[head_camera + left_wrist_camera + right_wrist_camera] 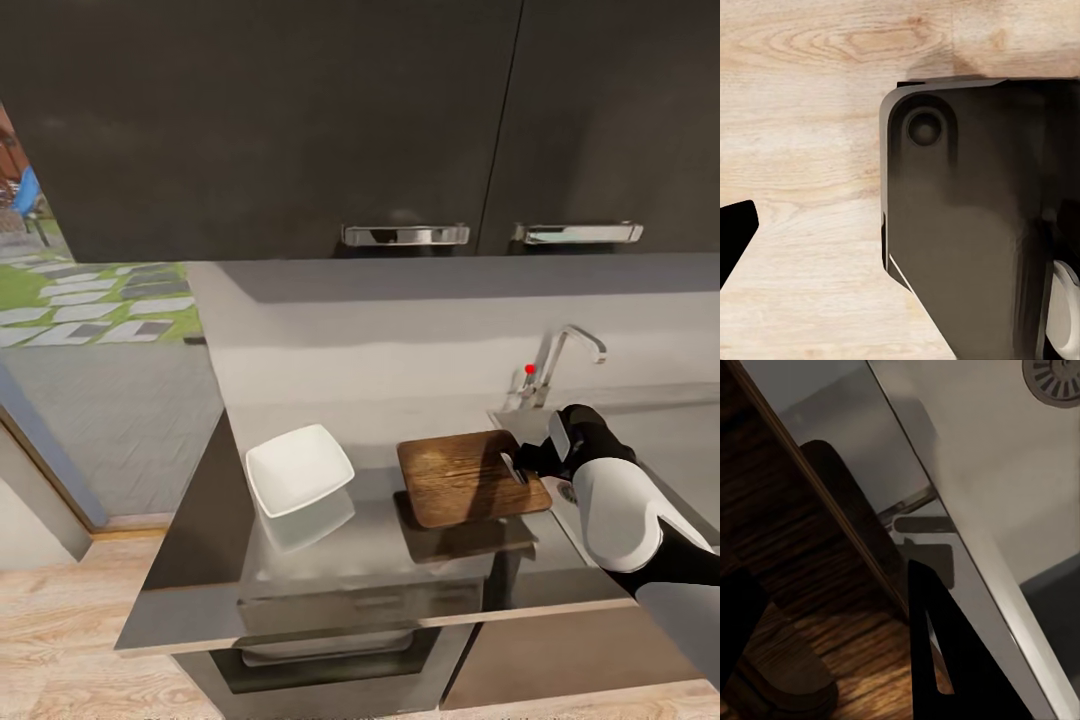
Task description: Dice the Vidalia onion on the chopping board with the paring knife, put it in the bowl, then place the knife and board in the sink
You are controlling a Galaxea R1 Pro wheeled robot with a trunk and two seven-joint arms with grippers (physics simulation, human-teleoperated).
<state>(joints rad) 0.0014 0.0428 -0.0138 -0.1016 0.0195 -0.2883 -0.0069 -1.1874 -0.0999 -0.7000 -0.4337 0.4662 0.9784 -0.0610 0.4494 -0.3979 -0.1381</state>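
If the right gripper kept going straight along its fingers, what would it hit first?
Most likely the chopping board: the right gripper hangs over its sink-side edge, fingers pointing down at the wood. The gap is hard to judge.

Dark wall cabinets [300, 120], chrome handles [405, 235].

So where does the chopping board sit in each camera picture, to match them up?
Head view: the chopping board lies at centre on the countertop, between the bowl and the sink.
Right wrist view: its dark wood grain lies beside the steel sink, whose round drain is at a corner.
Left wrist view: not in it; pale wooden floor there.
Shared landmark: the board's edge next to the sink.
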